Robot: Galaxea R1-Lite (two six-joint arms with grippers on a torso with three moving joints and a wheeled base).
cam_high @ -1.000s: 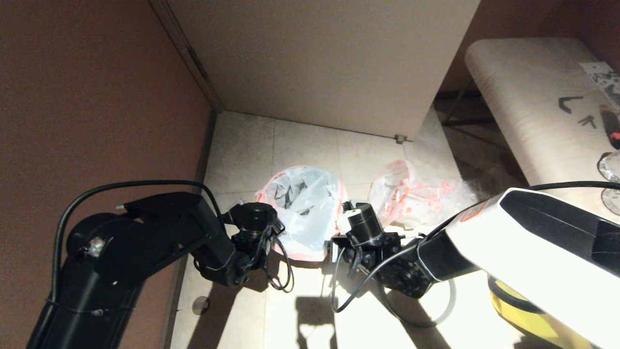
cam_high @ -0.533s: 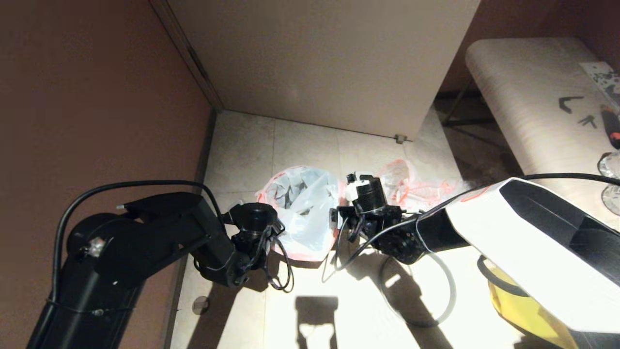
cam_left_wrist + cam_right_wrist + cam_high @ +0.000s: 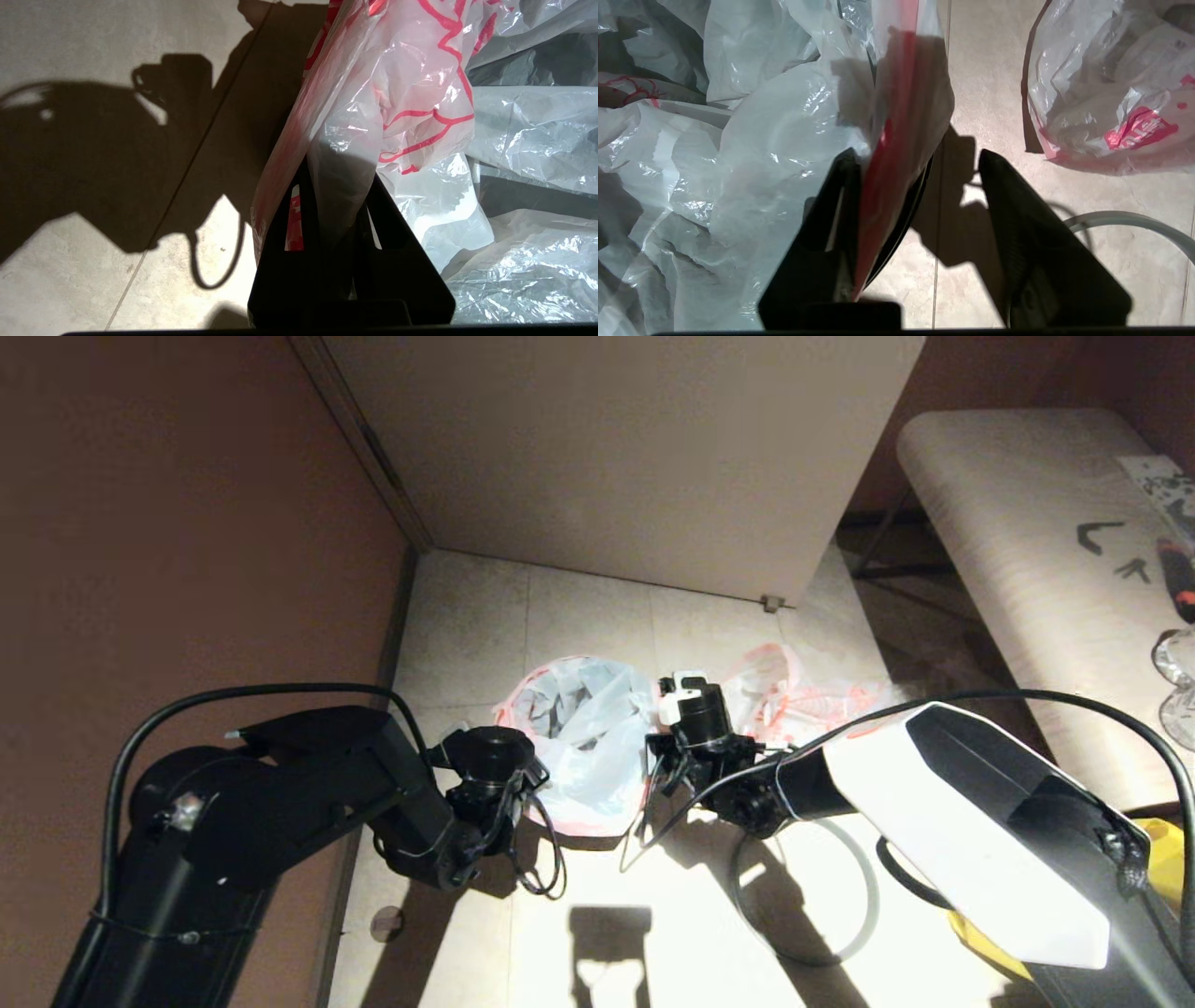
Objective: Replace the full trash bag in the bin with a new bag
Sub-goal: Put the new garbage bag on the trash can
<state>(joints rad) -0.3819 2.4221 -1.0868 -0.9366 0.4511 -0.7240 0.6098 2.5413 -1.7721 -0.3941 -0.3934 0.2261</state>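
**Bag going over the bin, held on the left side only**

Bin (image 3: 597,838) is sitting on the pale tile floor (image 3: 579,607), near the corner where the brown wall (image 3: 187,523) meets the white cabinet (image 3: 616,457). Only a dark bit of it is showing under the plastic. The new bag (image 3: 583,747) is lying open over the top of it, white and thin, with a pinkish-red edge hanging around the outside.

The left gripper (image 3: 343,219) is sitting at the left side of the bin. Its two black fingers (image 3: 402,242) are pressing close together, and a fold of the bag's edge is squeezed between them. The plastic is standing up out of the pinch, with red lines running through it.

The right gripper (image 3: 920,186) is sitting at the right side of the bin. Its fingers are standing wide apart. The red edge of the bag is lying against one finger (image 3: 822,233), and the other finger (image 3: 1031,242) is out over the bare floor. It is not squeezing anything.

The full trash bag (image 3: 803,695) is lying on the floor just right of the bin, partly hidden behind the right arm. It is lumpy, and red print is showing through it.

A grey hoop (image 3: 805,889) is lying flat on the tiles under the right arm. A long pale bench (image 3: 1018,523) is standing over on the right.
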